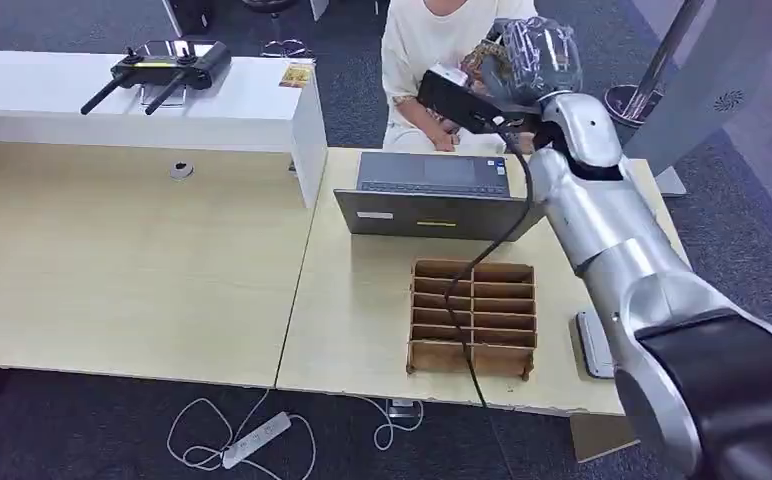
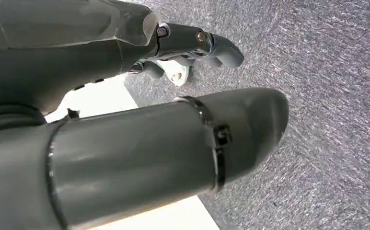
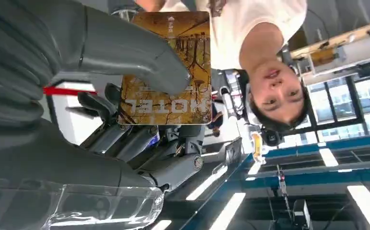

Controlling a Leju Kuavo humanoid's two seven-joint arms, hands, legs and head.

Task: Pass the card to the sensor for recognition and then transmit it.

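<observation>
My right hand (image 1: 532,55) is raised at the far side of the table, in front of a seated person in a white shirt (image 1: 432,40). It pinches a gold-brown card (image 3: 173,72) printed "HOTEL" between the thumb (image 3: 125,48) and the fingers. In the head view the card (image 1: 484,62) sits just above my right wrist's black camera box (image 1: 462,100), whose cable runs down across the table. My left hand (image 2: 140,153) hangs over grey carpet and holds nothing.
An open laptop (image 1: 432,190) stands below the wrist camera, with a wooden divider box (image 1: 474,318) nearer me. A flat grey device (image 1: 594,345) lies at the table's right edge. A white shelf (image 1: 212,100) carries a black controller (image 1: 157,65) and another card (image 1: 296,75).
</observation>
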